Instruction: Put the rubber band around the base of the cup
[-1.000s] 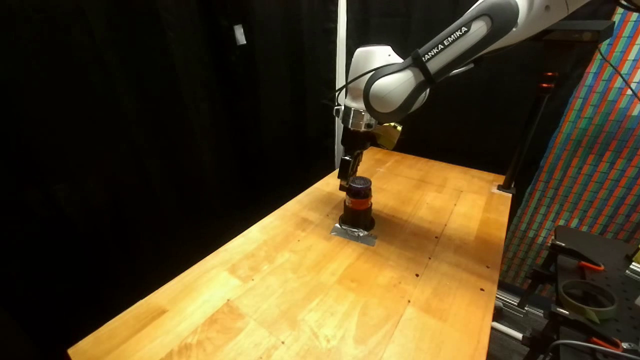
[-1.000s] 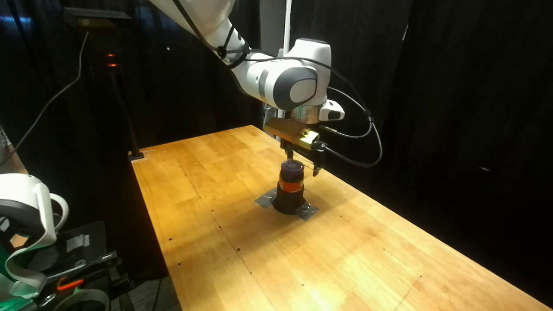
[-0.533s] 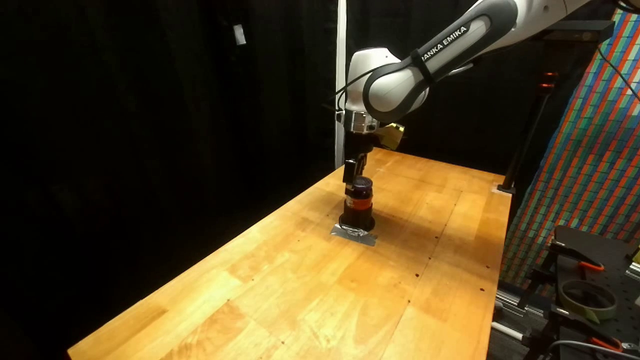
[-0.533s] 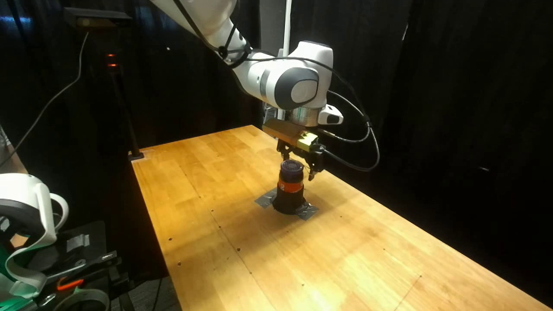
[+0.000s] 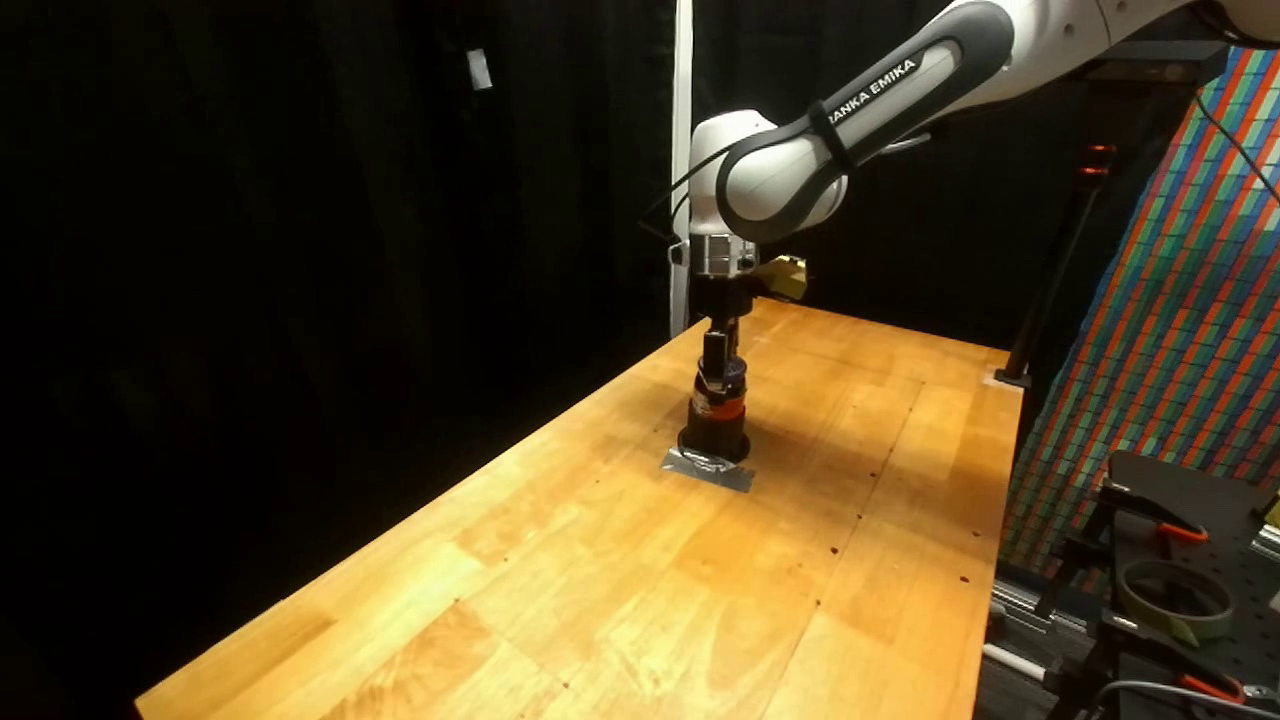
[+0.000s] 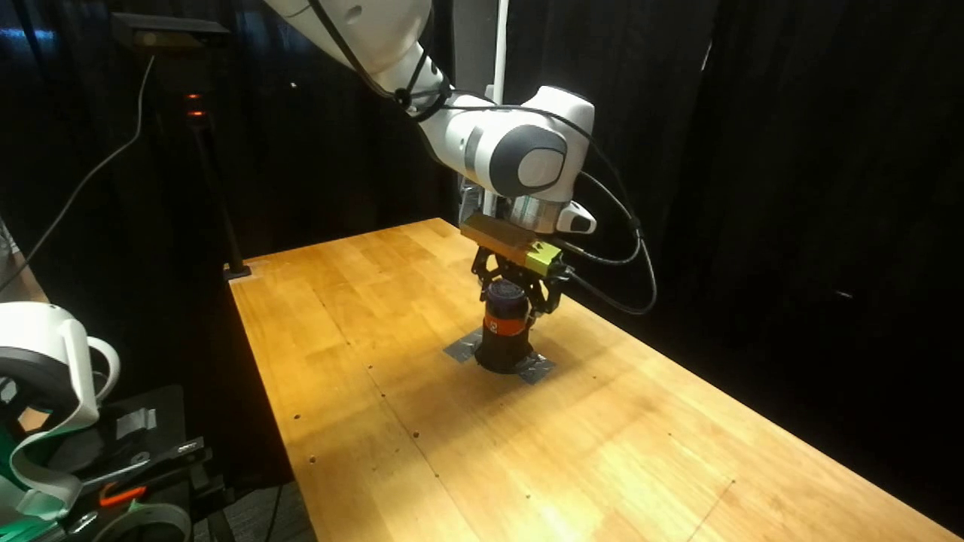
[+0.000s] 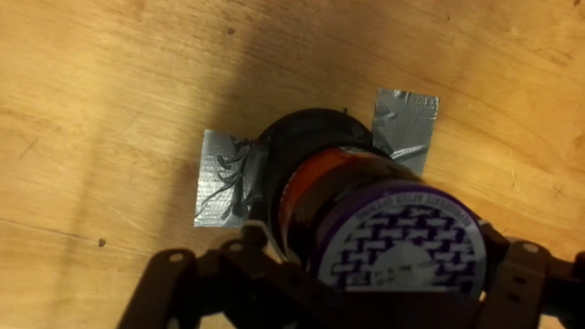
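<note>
Pincer [image 7: 372, 230]: spread, its fingers [image 7: 253, 237] on either side of the cup [image 6: 505, 325], near the purple-edged lid [image 7: 406, 246]. No squeeze is evident; whether a finger touches the cup cannot be told.

Rubber band [image 7: 274, 242]: a pale strand at one fingertip in the wrist view is judged to be this; the full loop is hidden. Expected light, soft and springy, liable to snap off. Best held stretched across both fingertips.

Cup: upright on the bench [image 6: 602, 429], rising from a black flared base [image 6: 503, 360]. Probably rigid, smooth and possibly brittle; pressing on it is not advised.

Base: grey tape [image 7: 219, 187] lies against it, apparently fixing it down. Should resist a sideways tug from the band.
</note>
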